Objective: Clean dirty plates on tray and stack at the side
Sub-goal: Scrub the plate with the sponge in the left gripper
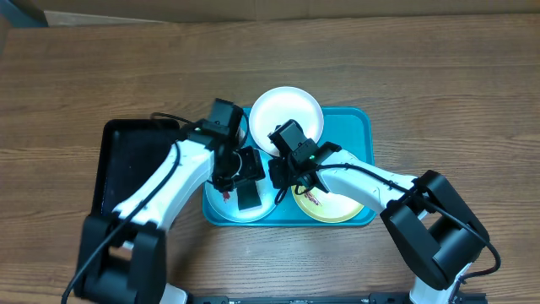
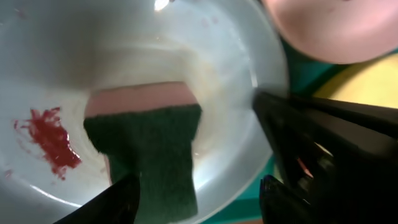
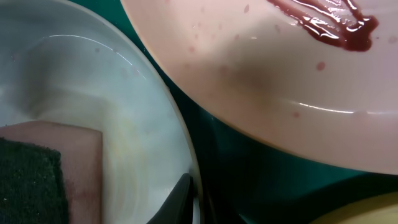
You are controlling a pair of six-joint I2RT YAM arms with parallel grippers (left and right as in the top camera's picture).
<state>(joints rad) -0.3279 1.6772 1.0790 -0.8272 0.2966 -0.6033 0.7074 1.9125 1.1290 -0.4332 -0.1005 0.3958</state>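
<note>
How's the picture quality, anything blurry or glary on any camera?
Overhead: fairly sharp, evenly lit. Left wrist: soft focus, grey shadow across the light blue plate. Right wrist: very close, white plate blurred and tinted pink, glare streaks on it and its red smear.

readable text: none in any of my three views | plates (image 1: 285,114): no lettering I can make out | tray (image 1: 359,127): no label or brand I can make out | numbers, signs: none legible to me
</note>
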